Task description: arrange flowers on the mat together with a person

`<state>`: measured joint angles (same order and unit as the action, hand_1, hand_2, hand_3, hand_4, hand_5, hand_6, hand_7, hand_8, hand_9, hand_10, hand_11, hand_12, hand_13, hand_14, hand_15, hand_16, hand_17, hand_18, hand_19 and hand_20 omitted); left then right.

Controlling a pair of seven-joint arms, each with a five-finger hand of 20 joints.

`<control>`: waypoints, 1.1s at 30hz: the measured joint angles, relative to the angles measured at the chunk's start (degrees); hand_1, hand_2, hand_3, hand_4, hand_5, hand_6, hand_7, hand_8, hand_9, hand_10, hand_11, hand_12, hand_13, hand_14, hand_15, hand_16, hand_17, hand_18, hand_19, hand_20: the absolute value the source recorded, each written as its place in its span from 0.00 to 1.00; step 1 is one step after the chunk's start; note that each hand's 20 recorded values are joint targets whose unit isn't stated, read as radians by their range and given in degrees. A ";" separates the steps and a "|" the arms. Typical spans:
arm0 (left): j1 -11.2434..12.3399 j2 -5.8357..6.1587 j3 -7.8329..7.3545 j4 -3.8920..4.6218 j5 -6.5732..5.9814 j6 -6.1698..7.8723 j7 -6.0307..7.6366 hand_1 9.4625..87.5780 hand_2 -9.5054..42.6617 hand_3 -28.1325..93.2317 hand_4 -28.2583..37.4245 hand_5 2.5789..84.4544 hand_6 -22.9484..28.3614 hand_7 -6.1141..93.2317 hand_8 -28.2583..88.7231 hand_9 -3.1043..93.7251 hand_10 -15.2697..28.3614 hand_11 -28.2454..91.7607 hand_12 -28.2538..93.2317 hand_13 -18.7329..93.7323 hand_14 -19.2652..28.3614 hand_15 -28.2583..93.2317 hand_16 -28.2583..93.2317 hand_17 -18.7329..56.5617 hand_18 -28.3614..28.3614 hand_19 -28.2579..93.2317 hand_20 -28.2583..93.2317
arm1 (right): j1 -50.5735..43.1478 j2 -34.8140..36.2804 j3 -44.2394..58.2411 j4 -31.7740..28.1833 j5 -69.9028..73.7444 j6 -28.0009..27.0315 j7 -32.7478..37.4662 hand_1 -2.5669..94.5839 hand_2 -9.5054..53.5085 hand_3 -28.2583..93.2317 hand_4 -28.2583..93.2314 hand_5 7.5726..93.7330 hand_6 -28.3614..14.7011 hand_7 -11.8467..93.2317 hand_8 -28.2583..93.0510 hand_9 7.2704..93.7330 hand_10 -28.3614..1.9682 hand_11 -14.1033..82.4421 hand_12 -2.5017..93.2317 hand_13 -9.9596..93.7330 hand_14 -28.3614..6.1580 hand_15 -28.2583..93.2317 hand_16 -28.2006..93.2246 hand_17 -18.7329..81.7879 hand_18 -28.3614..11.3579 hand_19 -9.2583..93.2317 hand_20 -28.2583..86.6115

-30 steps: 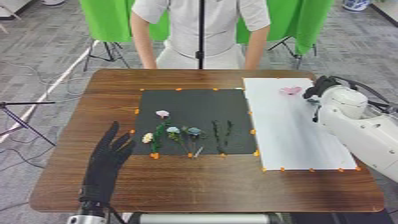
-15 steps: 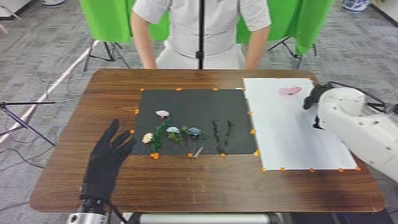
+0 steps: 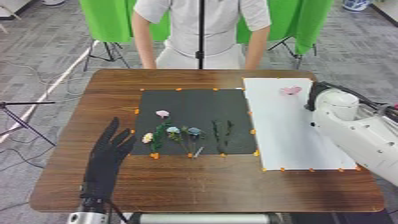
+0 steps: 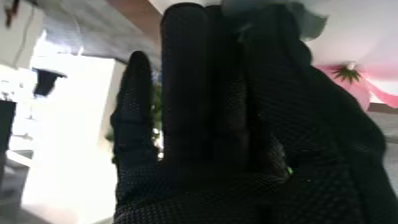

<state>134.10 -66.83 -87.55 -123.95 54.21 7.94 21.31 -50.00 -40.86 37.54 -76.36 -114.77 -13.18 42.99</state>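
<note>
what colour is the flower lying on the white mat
Pink; the flower shows best in the head view.

The right hand (image 3: 314,95) is in a black glove, its fingers straight and mostly close together. Beyond the hand (image 4: 213,110), a pink flower (image 4: 357,91) with a green centre lies on the white mat (image 4: 360,30), near the brown worktop (image 4: 135,15). A blurred grey thing (image 4: 307,22) shows by the fingertips.

Even, bright indoor light is reaching the surface (image 3: 213,187) in the head view, with the white sheet (image 3: 293,132) shining strongly and the mat (image 3: 191,107) staying deep and dull. In the right wrist view, white glare is swallowing detail beside the right hand (image 3: 314,96), which is showing almost black, while softer light is catching the pink flower (image 4: 377,93).
</note>
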 measured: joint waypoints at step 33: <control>1.80 1.67 -0.76 -1.19 -0.44 0.83 0.39 0.16 0.27 0.87 0.00 0.26 0.43 0.18 0.16 0.32 0.64 0.32 0.33 0.36 0.78 0.41 0.22 0.09 0.91 0.58 0.27 | -4.38 -5.68 -0.26 -22.70 -7.66 12.55 -11.18 0.63 0.00 0.77 0.00 0.79 0.79 0.39 0.22 0.93 0.78 0.28 0.44 0.78 0.80 0.70 0.49 0.38 0.34 0.76 0.54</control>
<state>135.90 -65.15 -88.31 -125.14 53.77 8.77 21.70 -54.38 -46.54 37.28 -99.06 -122.44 -0.63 31.81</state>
